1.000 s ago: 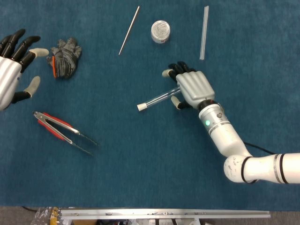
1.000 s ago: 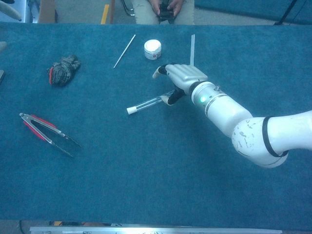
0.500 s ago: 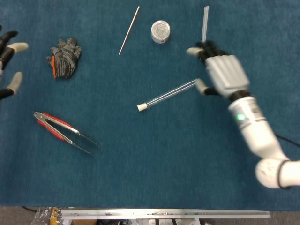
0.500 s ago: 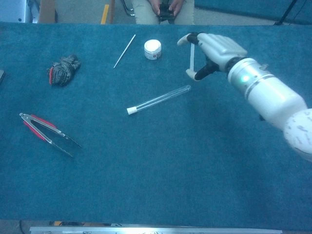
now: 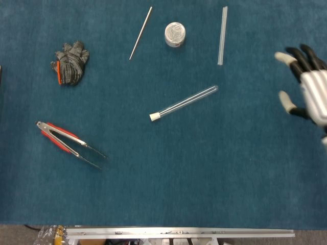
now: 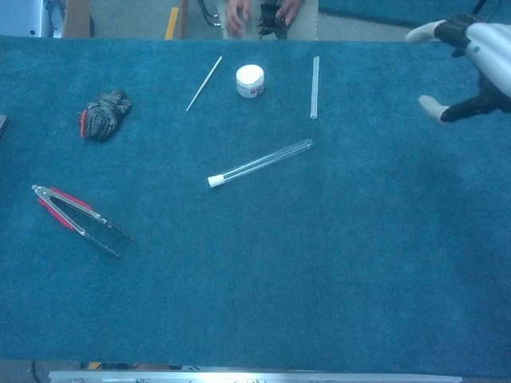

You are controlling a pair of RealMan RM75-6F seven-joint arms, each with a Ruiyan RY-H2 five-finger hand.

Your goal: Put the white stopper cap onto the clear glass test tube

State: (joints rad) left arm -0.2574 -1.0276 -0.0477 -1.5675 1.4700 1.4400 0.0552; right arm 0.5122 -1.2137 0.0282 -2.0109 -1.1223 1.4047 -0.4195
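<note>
The clear glass test tube lies flat on the blue desk, near the centre, oriented diagonally. The white stopper cap is seated on the tube's lower-left end; the rounded closed end points toward the upper right.

The right hand is at the far right edge of the head view, well apart from the tube and to the right of it. The hand is released: its fingers are spread and it holds nothing. In the chest view the same hand appears at the upper right corner, above the desk surface, again with nothing in it.

The left hand does not appear in either view.

Other items on the desk:
- A thin clear rod lies beyond the tube's rounded end, running almost straight away from the robot.
- A small round white jar stands beyond the tube, left of the rod.
- A slender metal stick lies left of the jar, tilted.
- A crumpled grey glove lies at the far left.
- Red-handled tongs lie left of the capped end, well apart from it.
</note>
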